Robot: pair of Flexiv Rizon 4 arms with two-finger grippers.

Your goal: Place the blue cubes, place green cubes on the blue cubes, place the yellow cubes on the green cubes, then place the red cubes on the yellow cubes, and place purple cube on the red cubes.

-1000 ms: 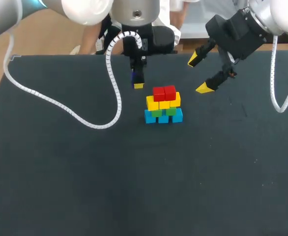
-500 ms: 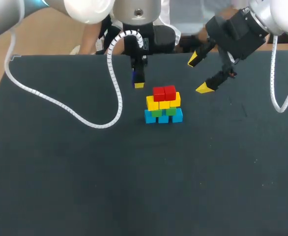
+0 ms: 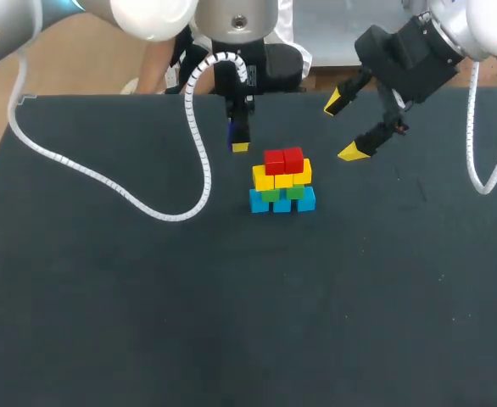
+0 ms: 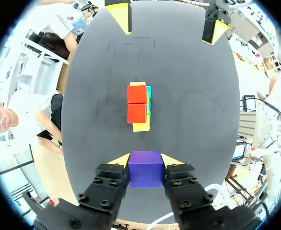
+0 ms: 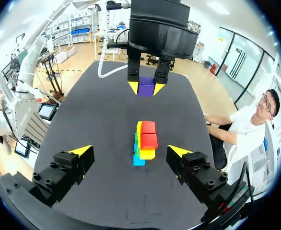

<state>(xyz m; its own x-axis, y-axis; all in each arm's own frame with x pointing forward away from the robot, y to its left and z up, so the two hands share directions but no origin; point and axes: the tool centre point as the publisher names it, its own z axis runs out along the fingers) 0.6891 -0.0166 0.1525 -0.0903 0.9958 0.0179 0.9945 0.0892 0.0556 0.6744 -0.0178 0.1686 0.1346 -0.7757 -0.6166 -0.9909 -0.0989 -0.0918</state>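
Nothing has shifted over the last second; both arms sit as they were, so this reads as a pause, not progress.

Left pincer [image 3: 238, 141] is clamped on the purple cube [image 4: 145, 168], yellow tips pressed to two opposite faces; it sits just far-left of the stack; whether the cube is clear of the counter [image 3: 147, 297] I cannot tell.

Right pincer [image 3: 343, 127] is far-right of the stack, fingers wide apart, holding nothing.

The stack stands mid-counter: blue cubes [image 3: 282, 203] at the base; green cubes [image 3: 283, 193] on them; yellow cubes [image 3: 282, 179] above; red cubes [image 3: 283, 159] on top, side by side, upper faces bare.

Judgement: four tiers done; only the purple cube is left to go onto the red pair.

Writing: none legible on cubes, pincers or counter.
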